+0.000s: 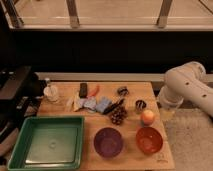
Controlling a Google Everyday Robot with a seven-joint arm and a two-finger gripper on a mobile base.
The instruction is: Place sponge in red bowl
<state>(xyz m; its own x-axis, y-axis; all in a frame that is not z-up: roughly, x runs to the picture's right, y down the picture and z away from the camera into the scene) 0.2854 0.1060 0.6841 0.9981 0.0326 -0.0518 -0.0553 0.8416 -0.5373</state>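
Observation:
The sponge [103, 105], a small flat blue block, lies on the wooden table [165, 155] near its middle. The red bowl [149, 139] stands at the front right, shiny and with nothing in it. My white arm [186, 86] reaches in from the right. My gripper [165, 109] hangs at the table's right edge, well to the right of the sponge and above and behind the red bowl. It stands open and holds nothing.
A purple bowl [108, 142] sits left of the red one. A green tray [46, 142] fills the front left. A peach-coloured fruit [147, 117], a pine cone [118, 116] and a paler blue-grey piece [90, 103] lie around the sponge. A white bottle [50, 91] stands back left.

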